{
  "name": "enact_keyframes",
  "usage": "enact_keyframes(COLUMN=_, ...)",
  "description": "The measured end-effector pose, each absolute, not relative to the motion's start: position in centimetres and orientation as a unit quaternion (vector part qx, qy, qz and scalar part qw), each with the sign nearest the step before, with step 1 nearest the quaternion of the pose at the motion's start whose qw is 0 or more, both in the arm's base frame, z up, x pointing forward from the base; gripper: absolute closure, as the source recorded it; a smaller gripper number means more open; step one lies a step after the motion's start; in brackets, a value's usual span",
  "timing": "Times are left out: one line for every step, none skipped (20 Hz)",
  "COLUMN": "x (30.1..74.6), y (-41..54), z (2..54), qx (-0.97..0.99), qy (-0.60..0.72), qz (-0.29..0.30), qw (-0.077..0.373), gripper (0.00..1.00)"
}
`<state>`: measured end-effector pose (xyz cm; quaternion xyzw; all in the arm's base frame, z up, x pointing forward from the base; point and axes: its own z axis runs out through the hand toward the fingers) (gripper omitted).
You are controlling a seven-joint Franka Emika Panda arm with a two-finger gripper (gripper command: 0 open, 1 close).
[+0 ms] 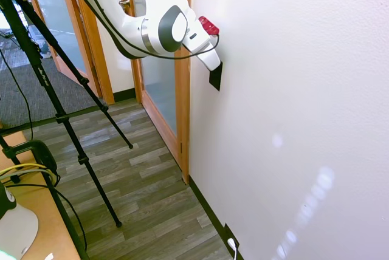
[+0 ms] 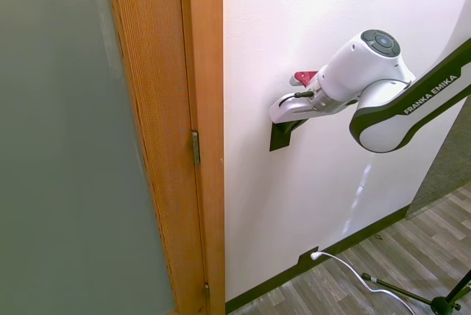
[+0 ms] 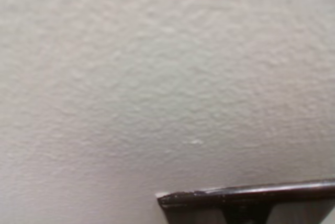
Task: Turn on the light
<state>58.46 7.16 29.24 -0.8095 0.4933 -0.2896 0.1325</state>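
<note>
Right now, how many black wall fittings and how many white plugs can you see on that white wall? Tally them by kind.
Black switch plate: 1, with the gripper up against it.
Black socket near the baseboard: 1.
White plug in that socket: 1.
Total: 3.

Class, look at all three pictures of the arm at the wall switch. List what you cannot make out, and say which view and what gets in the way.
- Switch: the arm covers its upper part in both exterior views; the wrist view cuts it off.
- Gripper: fingers hidden against the switch, so open or shut is unclear.
- Any lamp: outside every view.
- Socket: too small for detail.
</note>
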Motion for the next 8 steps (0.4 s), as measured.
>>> enact_keyframes(x=58.4, y=7.2, z=29.4, qx=-0.810, qy=0.492, qz=-0.289, qw=0.133, gripper=0.00)
enact_keyframes(x=58.4, y=7.2, z=29.6, qx=-0.812, qy=0.491, qz=-0.288, qw=0.132, gripper=0.00)
enact_keyframes(x=58.3, y=7.2, z=29.8, qx=-0.813, qy=0.490, qz=-0.287, qw=0.130, gripper=0.00)
enact_keyframes(x=58.3, y=7.2, z=30.2, qx=-0.813, qy=0.491, qz=-0.286, qw=0.130, gripper=0.00)
enact_keyframes(x=58.2, y=7.4, z=30.8, qx=-0.814, qy=0.490, qz=-0.284, qw=0.130, gripper=0.00)
enact_keyframes(x=58.1, y=7.7, z=31.2, qx=-0.816, qy=0.490, qz=-0.279, qw=0.127, gripper=0.00)
enact_keyframes(x=57.9, y=8.0, z=31.4, qx=-0.819, qy=0.491, qz=-0.272, qw=0.122, gripper=0.00)
enact_keyframes(x=57.6, y=8.2, z=31.6, qx=-0.821, qy=0.490, qz=-0.268, qw=0.122, gripper=0.00)
